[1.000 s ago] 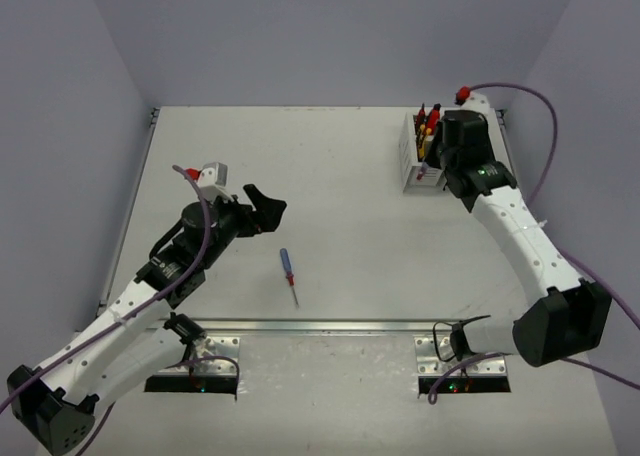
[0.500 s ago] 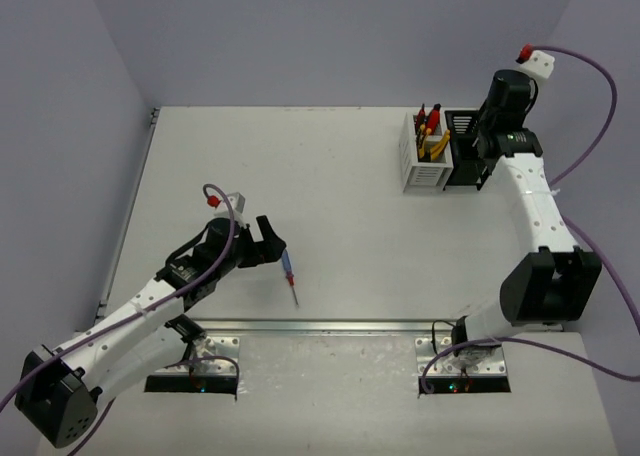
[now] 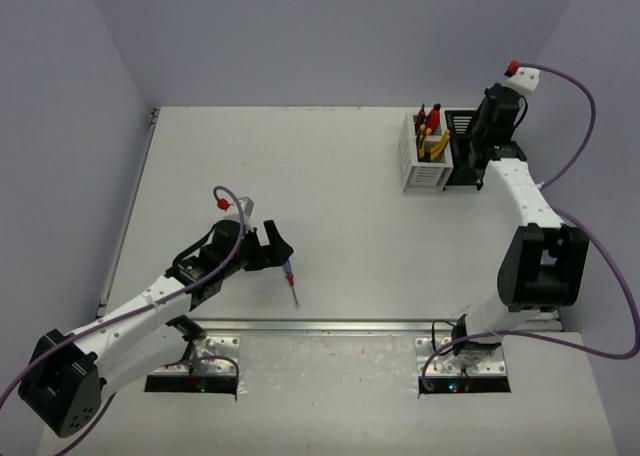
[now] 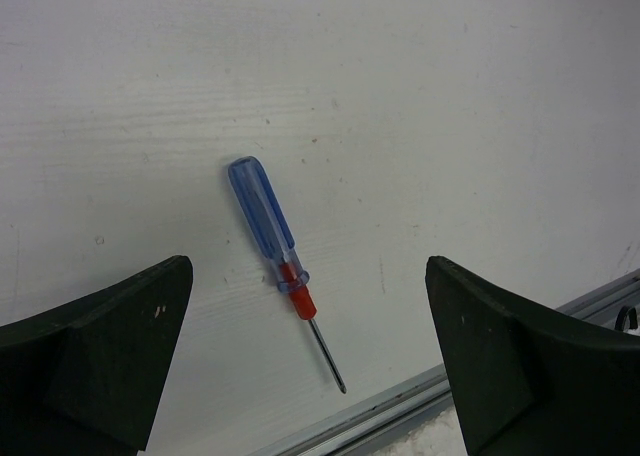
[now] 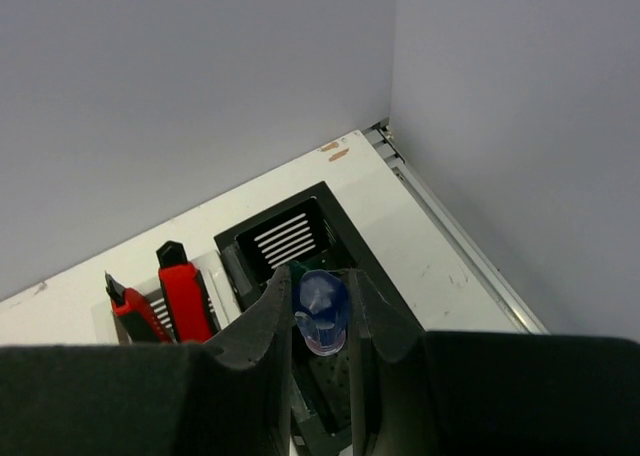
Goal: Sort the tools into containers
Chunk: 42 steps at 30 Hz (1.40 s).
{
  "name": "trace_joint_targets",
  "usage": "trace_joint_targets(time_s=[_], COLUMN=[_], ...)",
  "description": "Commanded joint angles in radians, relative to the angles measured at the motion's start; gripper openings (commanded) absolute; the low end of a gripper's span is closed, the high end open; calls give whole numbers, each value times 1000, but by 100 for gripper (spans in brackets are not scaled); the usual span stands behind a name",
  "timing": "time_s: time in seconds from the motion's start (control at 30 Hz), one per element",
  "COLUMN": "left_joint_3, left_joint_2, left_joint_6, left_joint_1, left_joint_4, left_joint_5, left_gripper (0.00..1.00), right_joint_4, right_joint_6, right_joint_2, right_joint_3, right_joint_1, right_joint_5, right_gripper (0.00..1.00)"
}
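A thin blue-and-red-handled screwdriver (image 3: 289, 273) (image 4: 270, 231) lies on the table near the front rail, tip toward the rail. My left gripper (image 3: 276, 250) (image 4: 308, 276) hangs open just above it, one finger on each side and apart from it. At the back right stand the white bin (image 3: 416, 173) and the black bin (image 3: 462, 168). The white one holds red utility knives (image 3: 429, 119) (image 5: 184, 289) and yellow-handled pliers (image 3: 433, 148). My right gripper (image 3: 479, 136) (image 5: 320, 294) is shut on a blue-handled screwdriver (image 5: 322, 311), held upright over the black bin (image 5: 285, 238).
A metal rail (image 3: 330, 326) (image 4: 420, 396) runs along the table's front edge close to the screwdriver's tip. Walls close off the back and right side right behind the bins (image 5: 480, 96).
My left gripper has come down, over the lying screwdriver. My right arm has swung from in front of the white bin to above the black bin, screwdriver still held.
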Motion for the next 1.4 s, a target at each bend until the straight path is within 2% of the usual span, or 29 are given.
trace_joint_targets(time_s=[0.0,0.2,0.3,0.37,0.7,0.9,1.1,1.2,1.27,1.33,1.37], left_joint_3=[-3,-1,1,-4,-41,-28,29,59,84,113,129], left_joint_2=[26,30,20,15,96,161,252,348,424,485,513], left_joint_6=[-4,-7,-6,-10,-41,-87,-159,-172,-174,-178,-182], left_joint_1=[-8,-8,-8,-8,-8,-45,-144,-178,-185,-201,-206], left_joint_4=[85,89,83,81,79,58,38,45,50,46,36], left_joint_5=[32,39,37,34,-27,-95,-186,-204,-215,-240,-255], left_gripper=[100,100,100,100,100,100,100,100,91,73,70], right_joint_4=[121,164,147,140,53,-49,-359,-403,-404,-409,-402], right_joint_6=[-34,-45,-52,-54,-8,39,100,122,134,181,195], right_joint_2=[-39,-61,-57,-62,-87,-161,-250,-347,-406,-480,-494], right_joint_3=[-31,-86,-74,-80,-70,-52,52,-16,-99,-179,-219], right_joint_1=[-3,0,0,0,0,6,65,124,179,217,229], right_joint_5=[-19,-24,-26,-32,-61,-110,-214,-279,-297,-346,-386], right_gripper=[0,0,13,22,89,92,92,92,91,91,90])
